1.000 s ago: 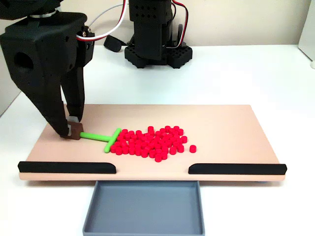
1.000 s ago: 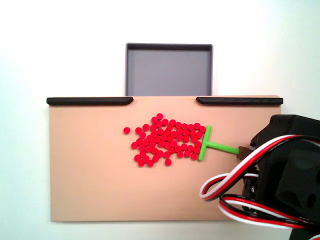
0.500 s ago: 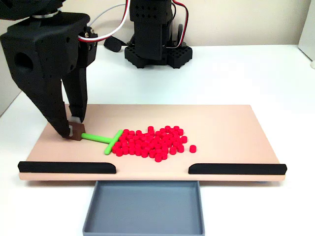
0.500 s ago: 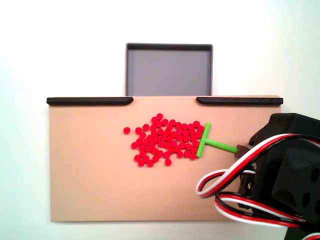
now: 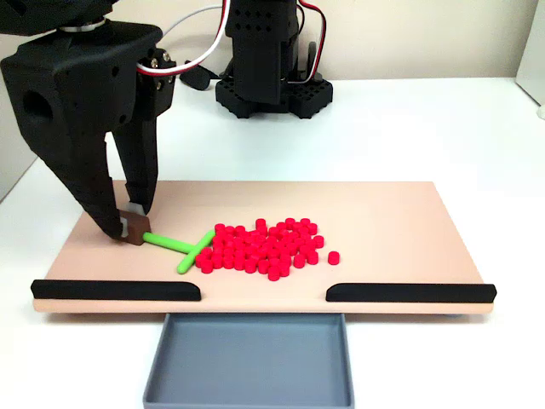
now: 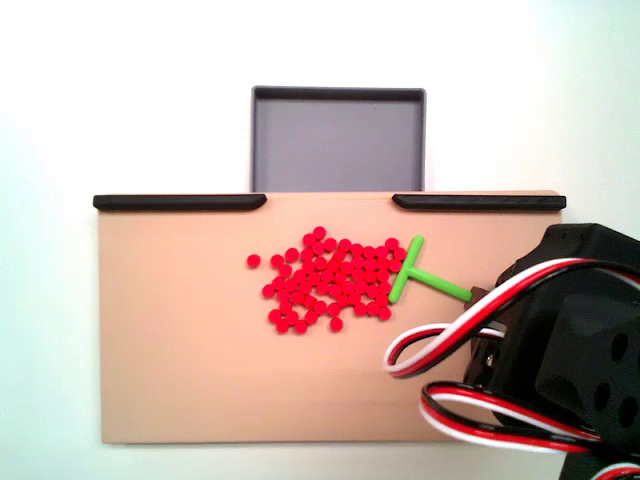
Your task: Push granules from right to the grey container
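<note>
Tan and flat, the rectangular board [image 5: 383, 213] carries the work, with two black strips [image 5: 117, 290] along its 6 o'clock edge in the front fixed view and a gap between them. Next in size, the black arm's gripper [image 5: 129, 227] stands at the board's 9 o'clock end, its fingers clamped on the brown end block of the green T-shaped plastic stick [image 5: 179, 247]. Just below the gap sits the shallow rectangular blue-grey plastic container [image 5: 247, 396]; in the top-down fixed view the container [image 6: 337, 95] lies at 12 o'clock, bare inside. Small bright red cylindrical granules [image 5: 260, 249] form a loose cluster at the board's middle, and the stick's crossbar touches their 9 o'clock side. Judging by this, none has reached the tray: the whole pile remains to be swept through the gap.
</note>
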{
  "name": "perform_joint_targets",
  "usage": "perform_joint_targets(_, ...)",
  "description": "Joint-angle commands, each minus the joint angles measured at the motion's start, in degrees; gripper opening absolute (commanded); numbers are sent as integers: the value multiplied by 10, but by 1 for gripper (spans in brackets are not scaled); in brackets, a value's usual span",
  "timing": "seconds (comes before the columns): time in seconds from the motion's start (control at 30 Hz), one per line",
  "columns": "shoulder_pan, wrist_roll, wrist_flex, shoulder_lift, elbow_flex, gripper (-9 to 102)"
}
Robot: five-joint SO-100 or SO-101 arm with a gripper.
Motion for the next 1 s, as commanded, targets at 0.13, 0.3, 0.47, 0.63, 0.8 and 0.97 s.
perform_joint_targets(0.13,-7,-2,4,20,3,0)
perform_joint_targets(0.3,-11,-3,4,30,12,0)
perform_joint_targets(0.47,-13,0,4,32,16,0)
perform_joint_targets(0.63,-18,10,4,32,16,0)
perform_joint_targets(0.8,-21,18,3,32,16,0)
perform_joint_targets(0.97,-24,27,2,32,16,0)
